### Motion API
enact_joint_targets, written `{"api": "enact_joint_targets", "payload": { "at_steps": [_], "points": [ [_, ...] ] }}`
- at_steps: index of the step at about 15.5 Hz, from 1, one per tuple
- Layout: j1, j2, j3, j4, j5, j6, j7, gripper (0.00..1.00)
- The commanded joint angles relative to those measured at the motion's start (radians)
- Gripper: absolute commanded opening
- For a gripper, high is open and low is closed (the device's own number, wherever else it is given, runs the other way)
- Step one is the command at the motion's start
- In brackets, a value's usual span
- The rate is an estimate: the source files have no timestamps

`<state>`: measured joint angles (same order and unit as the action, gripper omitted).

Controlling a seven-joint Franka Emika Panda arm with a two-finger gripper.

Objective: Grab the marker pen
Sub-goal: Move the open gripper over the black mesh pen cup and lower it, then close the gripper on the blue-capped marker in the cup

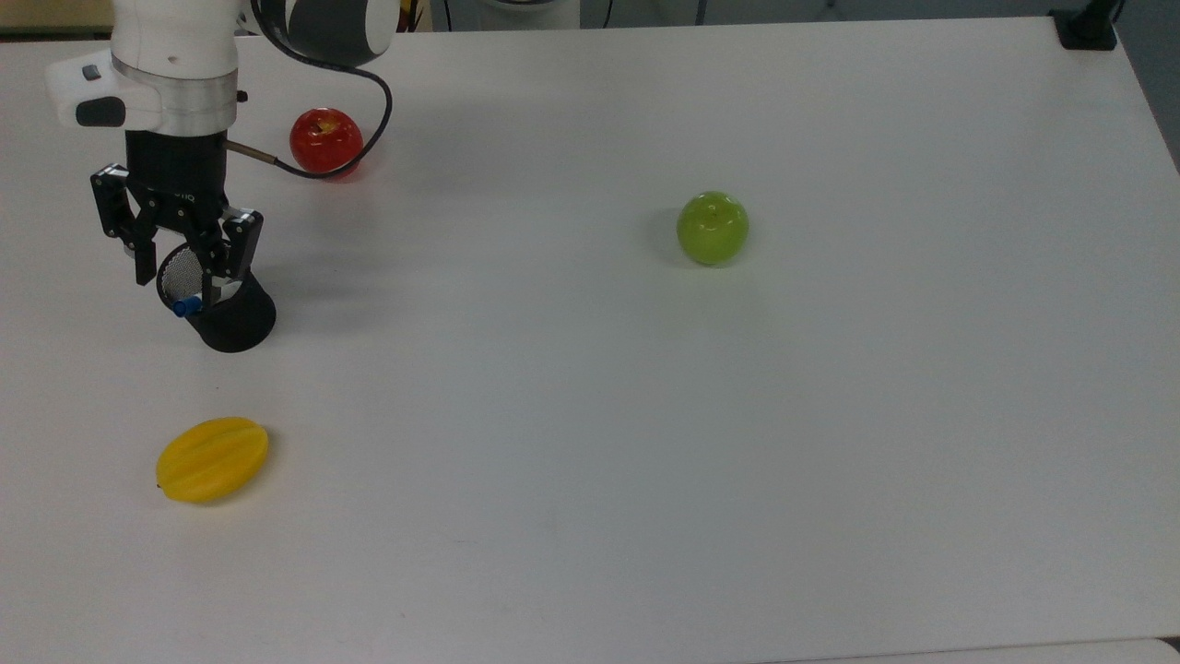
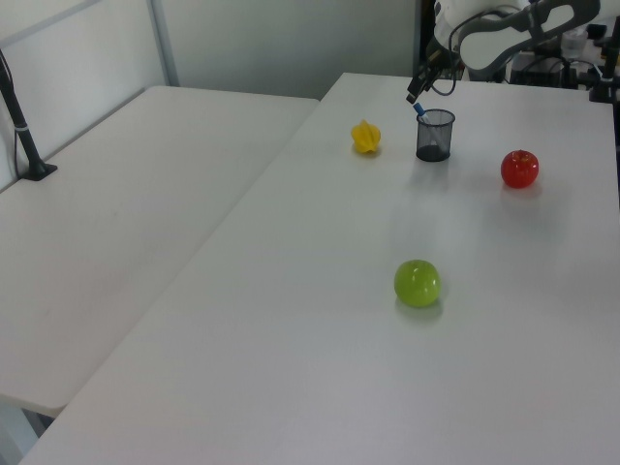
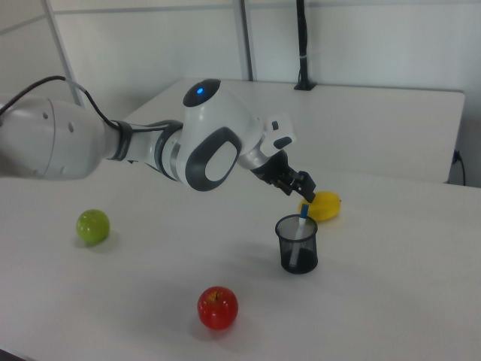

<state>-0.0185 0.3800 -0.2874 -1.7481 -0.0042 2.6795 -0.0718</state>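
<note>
Smooth white counter point(image 1: 645, 443), with the chunky white arm point(image 3: 150, 147) reaching down over a black mesh cup point(image 1: 230, 318). Its black fingers point(image 1: 143, 263) hang spread above the rim, and the slim marker pen point(image 3: 302, 219) stands tilted inside that cup.

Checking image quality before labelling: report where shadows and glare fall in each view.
Top view: soft shadow spreads on the table to the right of the mesh cup, and a highlight sits on the green apple. Left view: faint shadow under the green apple, glint on the red apple. Right view: even light, weak shadows beside the red apple and cup.
</note>
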Motion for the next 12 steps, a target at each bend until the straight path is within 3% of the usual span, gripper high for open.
{"api": "enact_joint_targets", "payload": {
  "at_steps": [1, 8, 12],
  "points": [
    [0.003, 0.017, -0.004, -0.022, -0.003, 0.075, -0.006, 0.55],
    [0.003, 0.05, -0.004, -0.028, -0.016, 0.097, -0.022, 0.48],
    [0.0, 0.048, -0.004, -0.034, -0.014, 0.097, -0.062, 0.12]
  ]
}}
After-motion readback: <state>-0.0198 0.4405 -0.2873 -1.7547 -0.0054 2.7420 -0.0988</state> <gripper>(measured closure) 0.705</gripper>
